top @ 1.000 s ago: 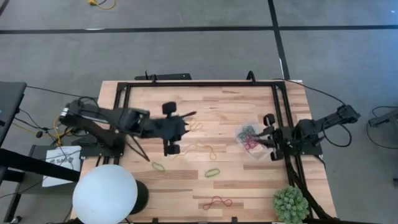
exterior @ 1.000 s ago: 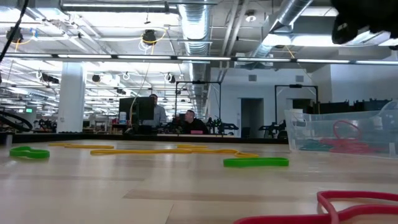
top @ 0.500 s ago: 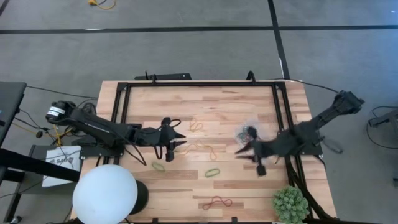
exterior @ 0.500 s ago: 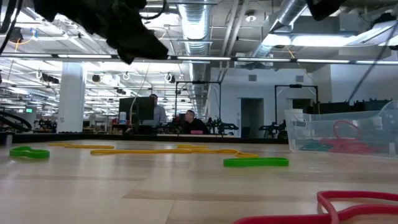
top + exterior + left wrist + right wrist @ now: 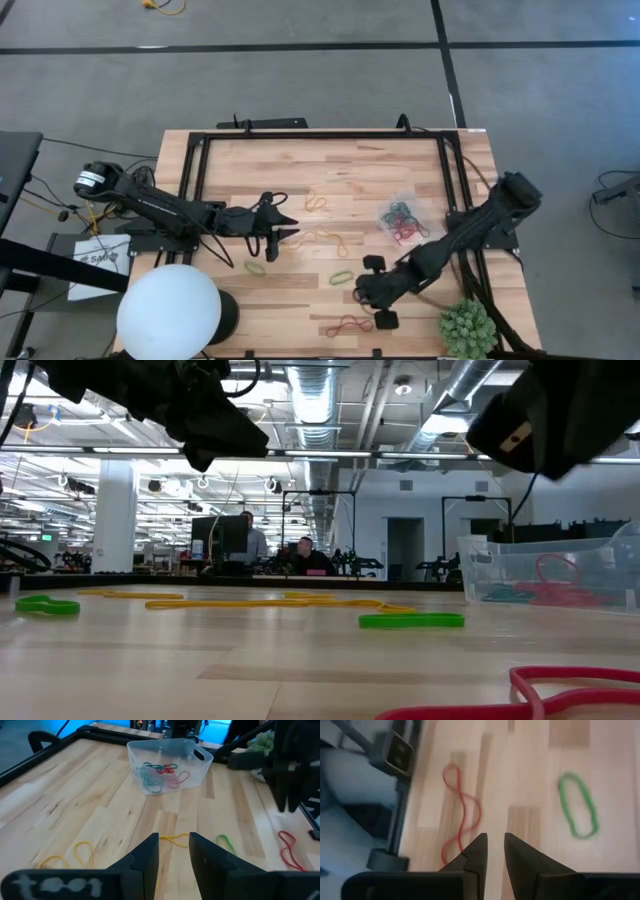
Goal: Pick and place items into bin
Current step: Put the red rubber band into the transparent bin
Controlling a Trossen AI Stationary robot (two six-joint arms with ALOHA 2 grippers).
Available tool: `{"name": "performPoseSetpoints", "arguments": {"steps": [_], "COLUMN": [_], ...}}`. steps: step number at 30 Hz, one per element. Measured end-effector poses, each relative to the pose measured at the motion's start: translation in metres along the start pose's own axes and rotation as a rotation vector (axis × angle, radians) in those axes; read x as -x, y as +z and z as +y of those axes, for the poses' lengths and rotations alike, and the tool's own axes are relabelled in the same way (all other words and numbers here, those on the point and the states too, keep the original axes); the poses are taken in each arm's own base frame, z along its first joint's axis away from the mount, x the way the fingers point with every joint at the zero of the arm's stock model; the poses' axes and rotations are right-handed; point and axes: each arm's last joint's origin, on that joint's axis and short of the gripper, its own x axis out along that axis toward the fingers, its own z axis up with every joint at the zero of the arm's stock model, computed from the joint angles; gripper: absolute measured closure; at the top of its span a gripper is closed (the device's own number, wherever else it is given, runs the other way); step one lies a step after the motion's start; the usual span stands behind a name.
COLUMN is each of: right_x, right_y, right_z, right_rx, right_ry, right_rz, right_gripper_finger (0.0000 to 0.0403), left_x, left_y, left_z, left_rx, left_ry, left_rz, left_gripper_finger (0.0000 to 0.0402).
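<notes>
Fingers on the right gripper [image 5: 492,851] stood slightly apart, empty; red band [image 5: 461,815] just ahead, few bands in bin [image 5: 402,222], several loose.

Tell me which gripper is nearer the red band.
Right. The right gripper hovers just beside the red band; the left gripper is farther off, above the yellow bands.

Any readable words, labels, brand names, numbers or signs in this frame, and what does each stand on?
"SA...": partial dark print on the white sheet lying off the table's left edge in the high view; the rest is too small to read.
White marking on the left gripper's dark body: too blurred to read.
Nothing else is legible.
</notes>
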Motion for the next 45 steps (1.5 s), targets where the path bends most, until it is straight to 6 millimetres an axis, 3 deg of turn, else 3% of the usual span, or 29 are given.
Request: {"name": "performPoseSetpoints", "arguments": {"steps": [6, 14, 24, 36, 45], "right_x": [-0.02, -0.055, -0.088, -0.088, -0.072], "right_y": [0.02, 0.028, 0.022, 0.022, 0.03], "right_z": [0.022, 0.042, 0.042, 0.042, 0.046], "right_rx": [0.005, -0.088, -0.235, -0.412, -0.466], "right_ry": [-0.006, -0.045, -0.127, -0.155, -0.143], "right_rz": [0.148, 0.268, 0.382, 0.383, 0.372], "right_gripper_finger": [0.0344, 0.0344, 0.0344, 0.0344, 0.0344], "left_x": [0.001, 0.004, 0.006, 0.007, 0.007], "left_y": [0.0, -0.003, -0.005, -0.006, -0.008], "left_z": [-0.004, -0.012, -0.019, -0.022, -0.022], "left_rx": [0.003, -0.01, -0.021, -0.044, -0.049], "left_ry": [-0.02, -0.053, -0.117, -0.169, -0.169], "left_rz": [-0.003, 0.002, 0.021, 0.037, 0.051], "left_gripper_finger": [0.0304, 0.0304, 0.0304, 0.0304, 0.0304]}}
